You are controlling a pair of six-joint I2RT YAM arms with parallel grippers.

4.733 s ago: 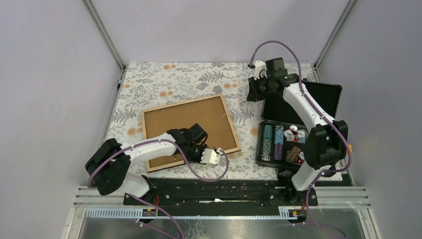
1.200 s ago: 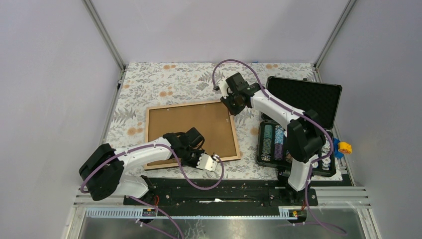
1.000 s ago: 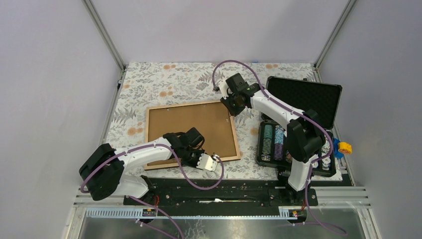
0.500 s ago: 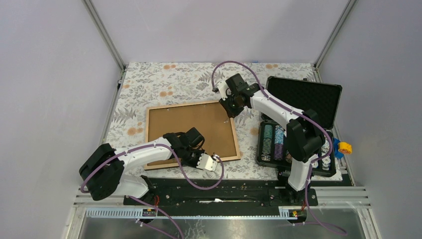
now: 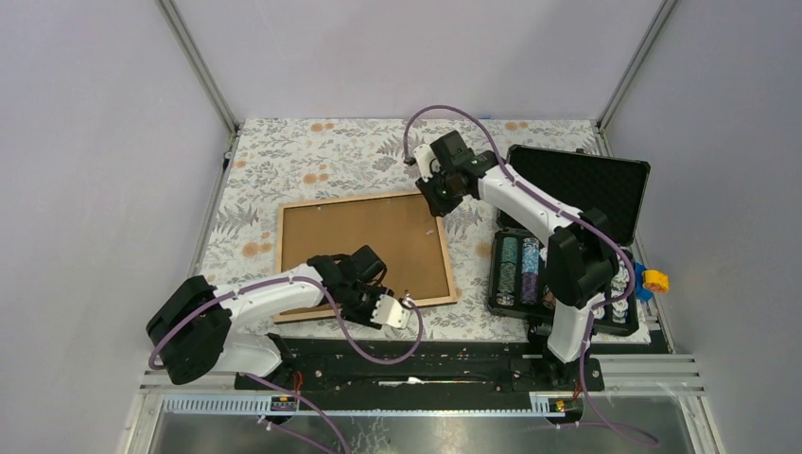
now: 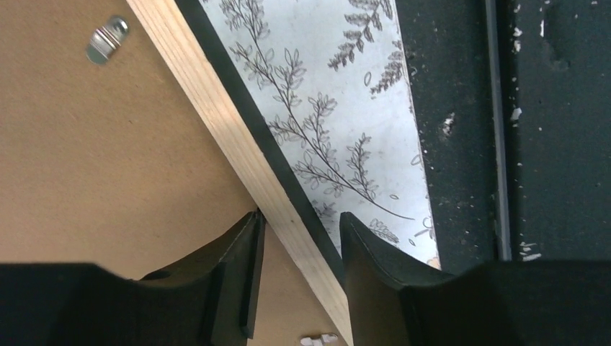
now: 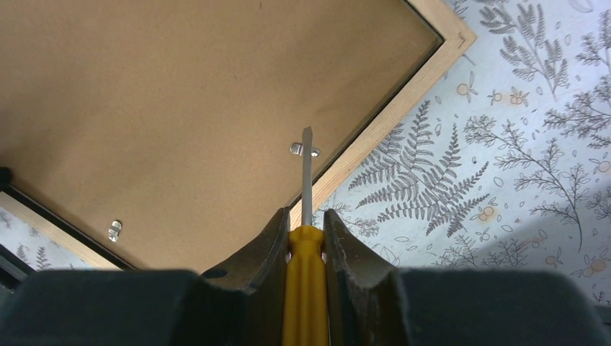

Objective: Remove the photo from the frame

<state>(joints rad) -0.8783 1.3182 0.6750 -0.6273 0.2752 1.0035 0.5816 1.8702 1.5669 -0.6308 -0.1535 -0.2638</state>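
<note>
the large, thin black rectangular picture frame (image 5: 331,236) lay face down on the floral-patterned tablecloth (image 5: 312,156), with its brown fibreboard back (image 7: 144,94) uppermost. the photo was hidden beneath it. the left gripper (image 6: 300,220) straddled the frame's near light wood edge (image 6: 230,144) with its fingers parted, one over the backing and one over the cloth. the right gripper (image 7: 306,216) was clamped on a yellow-handled screwdriver (image 7: 306,288), whose blade tip sat at a small metal retaining clip (image 7: 299,149) near the frame's corner.

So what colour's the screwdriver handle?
The screwdriver handle is yellow, clearest in the right wrist view.
</note>
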